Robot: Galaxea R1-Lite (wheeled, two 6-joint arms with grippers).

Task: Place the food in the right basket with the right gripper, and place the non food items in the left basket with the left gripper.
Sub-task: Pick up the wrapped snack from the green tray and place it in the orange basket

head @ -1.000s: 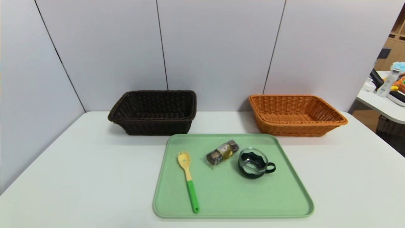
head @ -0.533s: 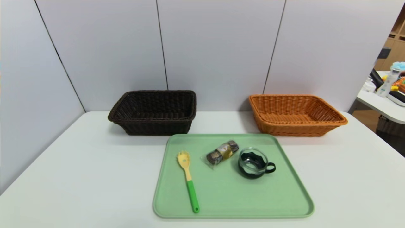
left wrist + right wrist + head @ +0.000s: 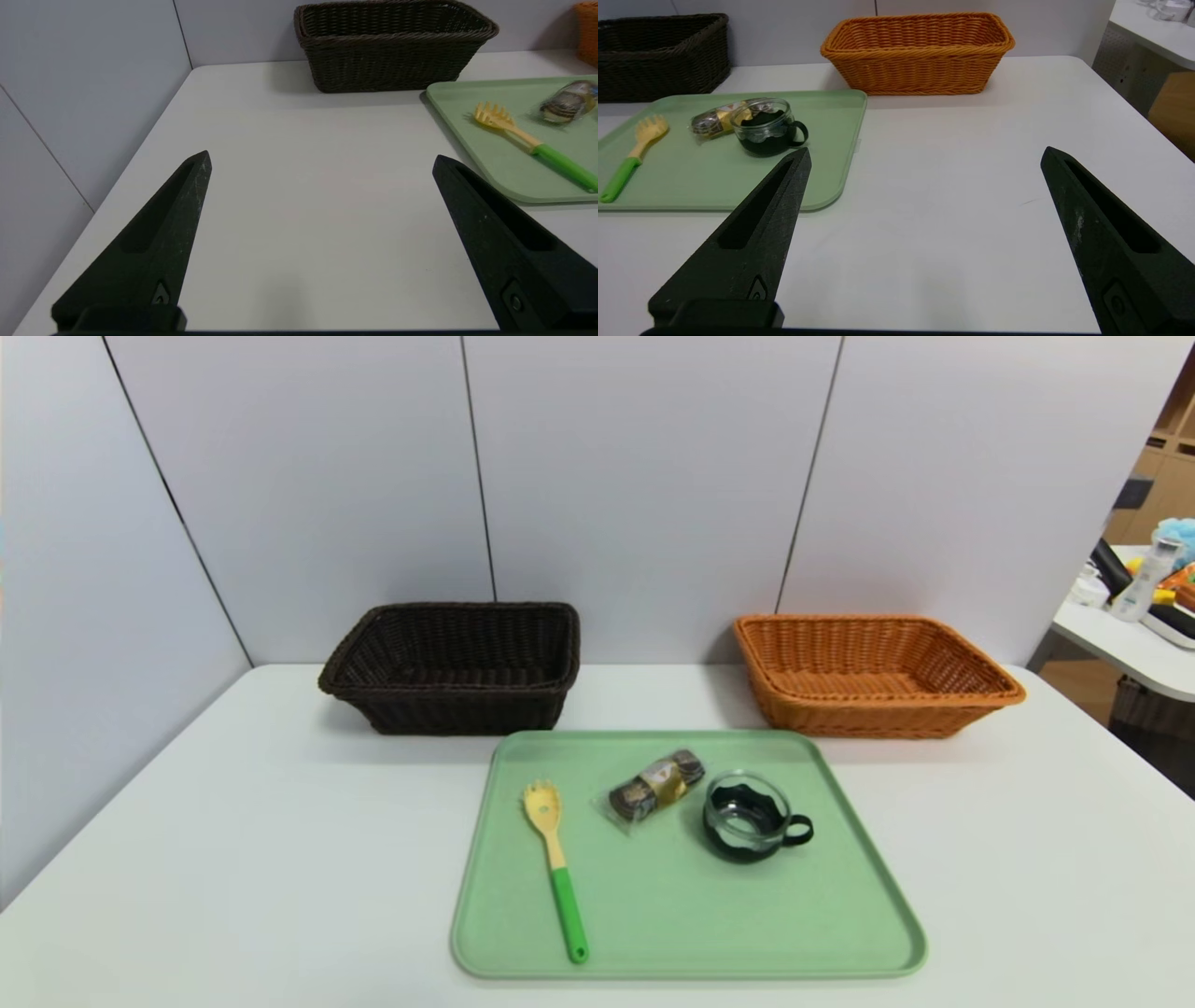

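Head view, no arms showing: the dark brown woven basket at centre-left and the orange-tan wicker basket at centre-right both sit empty, while the pale green tray at lower centre carries the yellow-and-green fork-spoon, the gold-banded cookie roll, label unreadable, and the black-holdered glass cup. Left wrist view: the left gripper hangs level above bare white table, claw spread wide, holding nothing. Right wrist view: the right gripper matches it, wide and empty.

Head view high, wrist views low, sharing tray

Even, bright overhead light, soft shadows under baskets, slight blur.
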